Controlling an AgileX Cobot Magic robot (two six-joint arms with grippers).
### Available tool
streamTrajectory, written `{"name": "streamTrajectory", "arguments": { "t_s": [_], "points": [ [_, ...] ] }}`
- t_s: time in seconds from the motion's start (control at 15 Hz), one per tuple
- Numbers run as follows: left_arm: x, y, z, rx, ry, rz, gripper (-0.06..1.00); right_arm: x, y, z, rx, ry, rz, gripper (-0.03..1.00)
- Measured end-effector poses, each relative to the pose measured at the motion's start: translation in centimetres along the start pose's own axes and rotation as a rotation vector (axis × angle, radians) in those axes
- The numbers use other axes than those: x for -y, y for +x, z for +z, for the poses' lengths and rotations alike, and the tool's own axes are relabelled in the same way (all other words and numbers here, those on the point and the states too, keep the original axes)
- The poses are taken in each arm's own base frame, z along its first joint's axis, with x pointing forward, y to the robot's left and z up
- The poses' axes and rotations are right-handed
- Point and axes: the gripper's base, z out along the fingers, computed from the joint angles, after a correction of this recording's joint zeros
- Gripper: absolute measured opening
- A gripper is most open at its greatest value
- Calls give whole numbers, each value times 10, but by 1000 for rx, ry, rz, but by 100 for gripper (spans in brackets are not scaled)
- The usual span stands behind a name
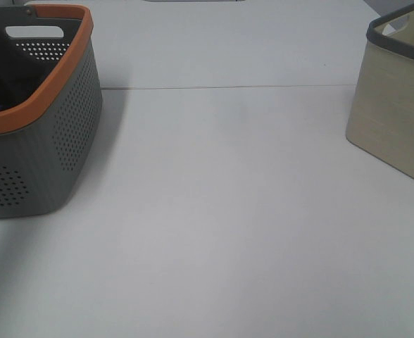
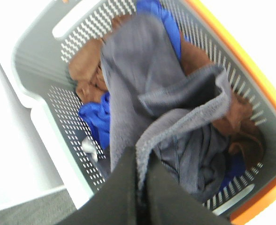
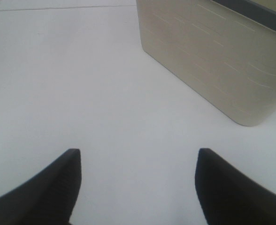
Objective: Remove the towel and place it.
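Observation:
In the left wrist view my left gripper [image 2: 141, 180] is shut on an edge of the dark charcoal-purple towel [image 2: 147, 93], which is pulled up out of the grey basket with the orange rim [image 2: 250, 56]. The towel drapes over a brown cloth [image 2: 84, 65] and a blue cloth [image 2: 95, 117] lying in the basket. In the exterior high view the basket [image 1: 45, 162] stands at the left edge, and neither gripper shows there. My right gripper [image 3: 138, 161] is open and empty above the white table, a short way from the beige bin [image 3: 213, 56].
A beige fabric bin with a dark rim [image 1: 397, 105] stands at the right of the white table [image 1: 221, 211]. A thin seam [image 1: 228, 87] runs across the table at the back.

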Motion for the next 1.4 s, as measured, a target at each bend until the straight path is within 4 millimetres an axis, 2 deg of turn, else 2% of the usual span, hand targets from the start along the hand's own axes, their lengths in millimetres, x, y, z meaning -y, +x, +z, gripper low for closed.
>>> {"name": "streamTrajectory", "arguments": {
  "t_s": [0.27, 0.4, 0.47, 0.53, 0.6, 0.67, 1.0, 1.2, 1.4],
  "points": [
    [0, -21, -46, 182, -8, -15, 0, -1, 0, 0, 0, -14, 6, 61],
    [2, -29, -57, 236, -6, 7, 0, -2, 0, 0, 5, -27, 10, 61],
    [14, -43, -71, 309, 3, 110, 0, -5, -4, 0, 9, -56, -1, 61],
    [14, -43, -71, 309, 3, 110, 0, -5, -4, 0, 9, -56, -1, 61],
    [34, -58, -81, 375, 25, 238, 0, -11, -20, 4, 5, -116, -38, 61],
    [43, -66, -86, 418, 25, 287, 0, -15, -31, 7, 2, -158, -71, 61],
    [79, -99, -100, 629, -2, 397, 0, -35, -76, 28, -11, -389, -142, 61],
    [117, -118, -113, 764, 11, 516, 0, -42, -93, 41, 26, -480, -121, 61],
    [159, -126, -123, 825, 96, 641, 0, -43, -102, 52, 40, -487, -133, 61]
  ]
}}
